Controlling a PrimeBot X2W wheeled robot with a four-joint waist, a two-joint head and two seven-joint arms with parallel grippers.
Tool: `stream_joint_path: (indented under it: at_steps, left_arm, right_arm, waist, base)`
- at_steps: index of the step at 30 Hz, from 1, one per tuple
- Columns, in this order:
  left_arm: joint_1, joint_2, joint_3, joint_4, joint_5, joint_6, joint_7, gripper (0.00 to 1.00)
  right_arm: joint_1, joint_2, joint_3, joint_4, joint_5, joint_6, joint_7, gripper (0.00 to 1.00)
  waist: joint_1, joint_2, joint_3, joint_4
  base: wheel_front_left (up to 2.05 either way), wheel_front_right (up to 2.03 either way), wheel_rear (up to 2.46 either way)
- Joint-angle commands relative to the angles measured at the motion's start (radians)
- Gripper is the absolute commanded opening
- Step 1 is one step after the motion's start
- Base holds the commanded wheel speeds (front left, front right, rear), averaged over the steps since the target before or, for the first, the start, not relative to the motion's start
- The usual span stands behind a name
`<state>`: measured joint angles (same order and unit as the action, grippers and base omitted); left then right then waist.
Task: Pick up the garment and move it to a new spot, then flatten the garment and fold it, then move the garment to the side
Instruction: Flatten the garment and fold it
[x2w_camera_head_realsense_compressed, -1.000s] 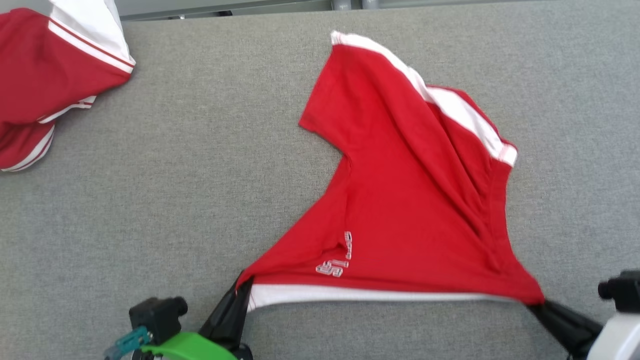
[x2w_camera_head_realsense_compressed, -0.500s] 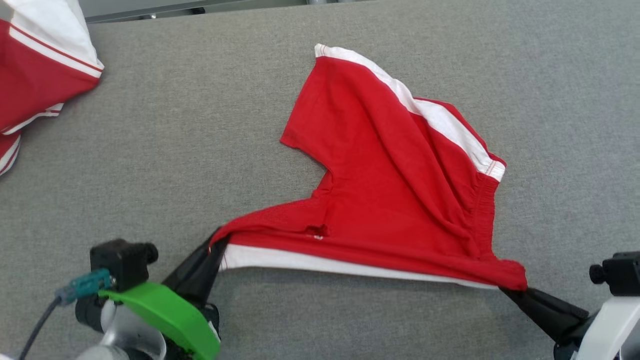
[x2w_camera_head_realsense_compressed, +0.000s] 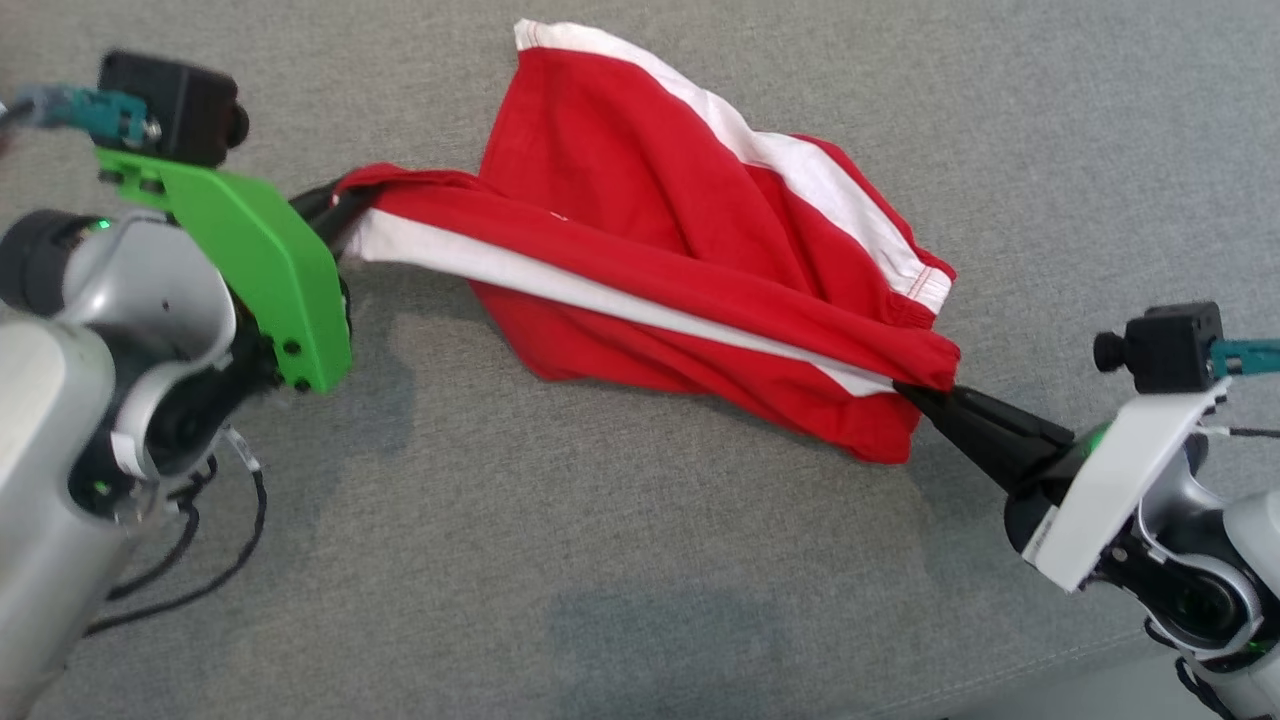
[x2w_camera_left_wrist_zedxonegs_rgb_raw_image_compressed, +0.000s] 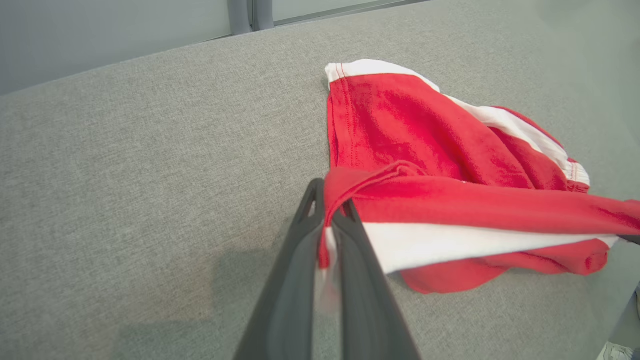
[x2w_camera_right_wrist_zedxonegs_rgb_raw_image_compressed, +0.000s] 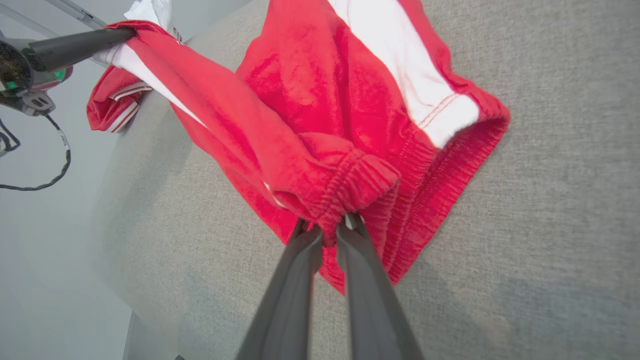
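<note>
**A:** Where is the garment right now?

**B:** The red garment (x2w_camera_head_realsense_compressed: 640, 190) is strung between my two claws, above the grey padded table (x2w_camera_head_realsense_compressed: 600, 580). Its near edge is lifted and drawn into a line. The far part lies bunched on the table.

**A:** And the claws themselves?

**B:** My left gripper (x2w_camera_head_realsense_compressed: 342, 203) is pressed together on a hem corner, at one end of the white stripe (x2w_camera_head_realsense_compressed: 600, 295). My right gripper (x2w_camera_head_realsense_compressed: 908, 392) pinches the gathered elastic waistband (x2w_camera_right_wrist_zedxonegs_rgb_raw_image_compressed: 350, 185) at the other end.

**A:** Why hold it by two ends?

**B:** As I judge it, a taut edge between the claws lets the fabric hang as one sheet rather than a lump. That should let me carry it and lay it down flatter. It is also why my arms are well apart.

**A:** Any label or lettering to read?

**B:** None that I can make out. The folds facing me are plain red and white with stitching. Another red-and-white cloth (x2w_camera_right_wrist_zedxonegs_rgb_raw_image_compressed: 112, 107) lies at the table's edge, and I can read nothing on it either.
</note>
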<state>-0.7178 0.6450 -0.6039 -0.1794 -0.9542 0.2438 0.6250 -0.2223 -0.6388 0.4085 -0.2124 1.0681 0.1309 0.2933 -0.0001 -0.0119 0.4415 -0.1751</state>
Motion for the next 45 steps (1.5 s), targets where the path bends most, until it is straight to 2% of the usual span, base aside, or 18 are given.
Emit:
stream_joint_path:
  at_steps: [1, 7, 12, 21, 34, 41, 45]
  left_arm:
    - [-0.058, 0.004, 0.001, 0.03, -0.005, -0.003, 0.036, 0.0]
    - [-0.275, 0.0, -0.04, 0.158, 0.032, -0.019, 0.207, 0.0]
    - [-0.369, -0.018, -0.066, 0.237, 0.059, -0.029, 0.264, 0.0]
    - [-0.488, -0.069, -0.116, 0.274, 0.074, -0.061, 0.344, 0.0]
    - [-0.655, -0.138, -0.144, 0.433, 0.129, -0.08, 0.362, 0.0]
    - [-0.664, -0.114, -0.148, 0.499, 0.141, -0.09, 0.352, 0.0]
    - [-0.65, -0.086, -0.161, 0.527, 0.15, -0.104, 0.368, 0.0]
  right_arm:
    - [-0.042, 0.021, 0.012, 0.021, 0.012, 0.0, 0.006, 0.0]
    - [-0.183, 0.068, 0.092, 0.099, 0.013, 0.0, 0.005, 0.0]
    - [-0.251, 0.09, 0.138, 0.151, 0.033, 0.0, -0.051, 0.0]
    - [-0.286, 0.056, 0.17, 0.189, 0.082, 0.0, -0.147, 0.0]
    - [-0.401, 0.065, 0.197, 0.218, 0.109, 0.0, -0.273, 0.0]
    - [-0.435, 0.068, 0.21, 0.217, 0.138, 0.0, -0.295, 0.0]
    - [-0.457, 0.084, 0.255, 0.25, 0.124, 0.0, -0.284, 0.0]
  waist:
    - [0.0001, 0.0119, 0.074, -0.07]
    - [0.0001, 0.0119, 0.135, -0.122]
    - [0.0001, 0.0119, 0.154, -0.15]
    - [0.0001, 0.0119, 0.154, -0.158]
    - [0.0001, 0.0119, 0.2, -0.195]
    - [0.0001, 0.0119, 0.211, -0.219]
    - [0.0001, 0.0119, 0.223, -0.226]
  base:
    - [0.0, 0.0, 0.0]
    - [0.0, 0.0, 0.0]
    - [0.0, 0.0, 0.0]
    - [0.0, 0.0, 0.0]
    - [0.0, 0.0, 0.0]
    - [0.0, 0.0, 0.0]
    - [0.0, 0.0, 0.0]
